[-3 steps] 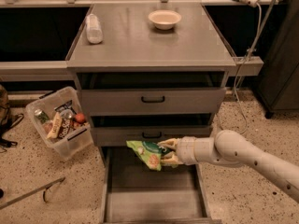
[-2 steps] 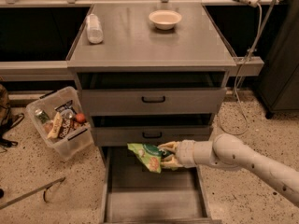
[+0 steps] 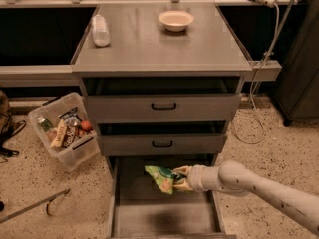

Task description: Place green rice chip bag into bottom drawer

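The green rice chip bag (image 3: 160,178) is a crinkled bright green foil bag held in the air over the open bottom drawer (image 3: 164,217). My gripper (image 3: 180,179) is shut on the bag's right end, and the white arm reaches in from the lower right. The bag hangs just below the middle drawer's front, above the rear part of the bottom drawer's grey tray. The tray floor under it shows a dark shadow.
The middle drawer (image 3: 162,144) and top drawer (image 3: 163,106) stand slightly pulled out above. On the cabinet top are a beige bowl (image 3: 175,20) and a lying white bottle (image 3: 100,30). A clear plastic bin (image 3: 65,130) of snacks stands on the floor at left.
The arm has carried the bag down and slightly to the right, over the bottom drawer. The grip has stayed the same.
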